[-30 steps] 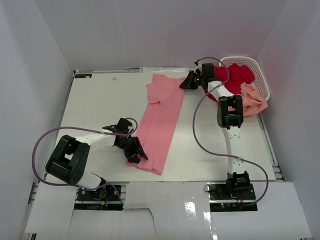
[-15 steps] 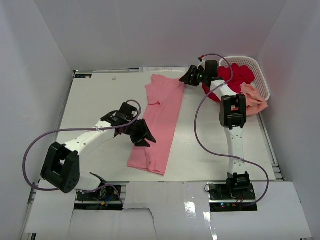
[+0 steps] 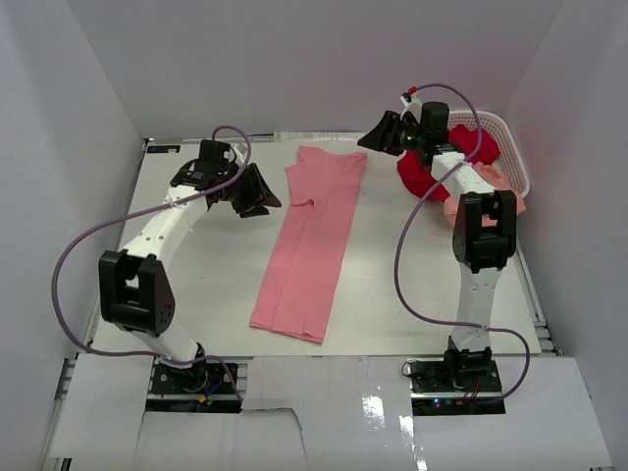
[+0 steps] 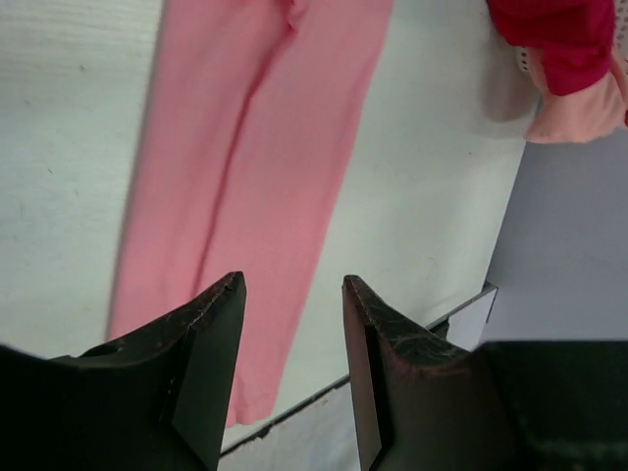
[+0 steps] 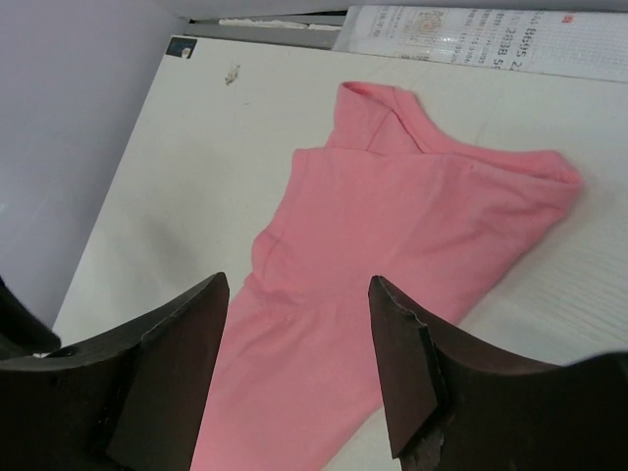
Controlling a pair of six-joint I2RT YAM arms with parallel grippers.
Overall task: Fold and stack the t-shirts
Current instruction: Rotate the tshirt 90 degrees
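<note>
The pink t-shirt (image 3: 309, 240) lies on the table as a long narrow strip, collar end at the far edge, also visible in the left wrist view (image 4: 255, 147) and right wrist view (image 5: 392, 265). The red t-shirt (image 3: 424, 177) spills out of the basket, and the peach t-shirt (image 4: 579, 113) hangs beside it. My left gripper (image 3: 257, 191) hovers open just left of the pink shirt's upper part, with nothing between its fingers (image 4: 211, 324). Above the shirt's far right corner my right gripper (image 3: 378, 132) is open and empty, its fingers (image 5: 397, 343) apart over the pink cloth.
A white perforated basket (image 3: 510, 137) stands at the back right corner against the wall. A printed paper sheet (image 5: 491, 39) lies along the table's far edge. White walls close in on the left, back and right. Purple cables loop from both arms.
My left arm swung from the pink shirt's near end up to its far left side. My right gripper opened, let go of the shirt's far corner and lifted back to the right.
</note>
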